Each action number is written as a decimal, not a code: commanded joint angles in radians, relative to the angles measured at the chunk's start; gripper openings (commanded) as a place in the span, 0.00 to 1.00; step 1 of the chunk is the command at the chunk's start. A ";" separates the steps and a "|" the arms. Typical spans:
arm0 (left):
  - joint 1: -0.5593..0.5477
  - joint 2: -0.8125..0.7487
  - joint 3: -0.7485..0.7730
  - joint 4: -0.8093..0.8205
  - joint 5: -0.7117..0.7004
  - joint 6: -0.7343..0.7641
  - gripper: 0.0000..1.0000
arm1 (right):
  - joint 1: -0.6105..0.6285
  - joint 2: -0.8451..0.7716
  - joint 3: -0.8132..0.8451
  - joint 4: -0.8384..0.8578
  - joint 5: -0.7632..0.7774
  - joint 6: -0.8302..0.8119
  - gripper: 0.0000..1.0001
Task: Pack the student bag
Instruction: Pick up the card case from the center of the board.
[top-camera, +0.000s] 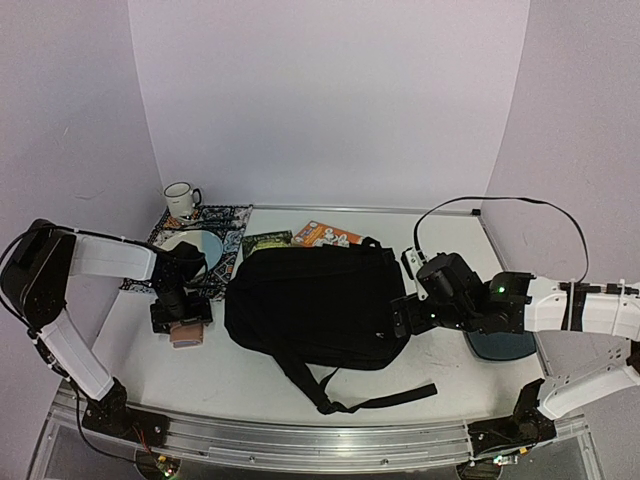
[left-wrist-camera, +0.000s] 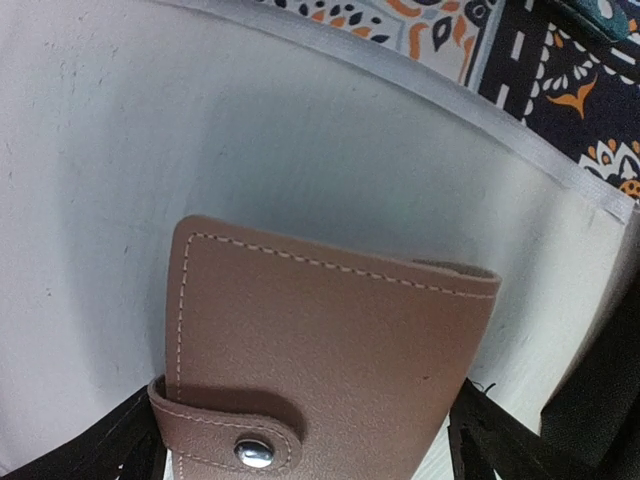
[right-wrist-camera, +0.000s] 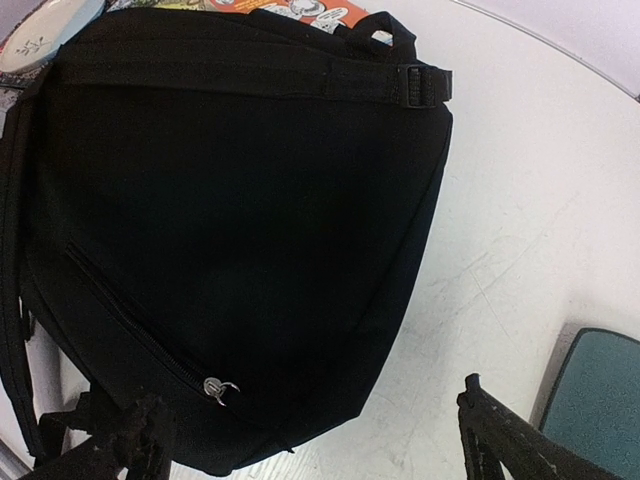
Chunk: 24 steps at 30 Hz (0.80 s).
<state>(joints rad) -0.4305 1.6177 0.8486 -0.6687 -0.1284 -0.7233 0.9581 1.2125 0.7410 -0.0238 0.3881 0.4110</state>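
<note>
The student bag (top-camera: 315, 305), a large black backpack, lies flat and zipped shut in the middle of the table, with a strap trailing toward the front. In the right wrist view the bag (right-wrist-camera: 230, 200) fills the frame, its silver zipper pull (right-wrist-camera: 215, 388) near my left finger. My right gripper (top-camera: 405, 315) (right-wrist-camera: 320, 445) is open and empty at the bag's right edge. My left gripper (top-camera: 183, 318) (left-wrist-camera: 305, 450) is left of the bag, open around a brown leather wallet (left-wrist-camera: 320, 350) (top-camera: 187, 335) with a metal snap, low over the table.
A dark-teal pad (top-camera: 500, 346) (right-wrist-camera: 600, 400) lies under my right arm. At the back left a patterned cloth (top-camera: 228, 222) (left-wrist-camera: 560, 70) holds a white mug (top-camera: 181, 198) and a pale plate (top-camera: 195, 243). A green book (top-camera: 265, 241) and an orange book (top-camera: 325, 235) lie behind the bag.
</note>
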 joint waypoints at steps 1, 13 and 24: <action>-0.001 0.027 -0.019 0.055 0.038 0.027 0.95 | -0.004 0.010 0.031 -0.006 0.002 -0.012 0.98; -0.001 -0.096 -0.058 0.057 0.119 0.030 0.76 | -0.004 0.069 0.099 0.015 -0.082 -0.022 0.98; -0.116 -0.242 0.029 0.061 0.170 0.023 0.77 | -0.004 0.174 0.224 0.142 -0.322 0.042 0.98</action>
<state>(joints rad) -0.4848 1.4317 0.7983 -0.6139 0.0348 -0.7055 0.9581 1.3443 0.8947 0.0484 0.1881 0.4129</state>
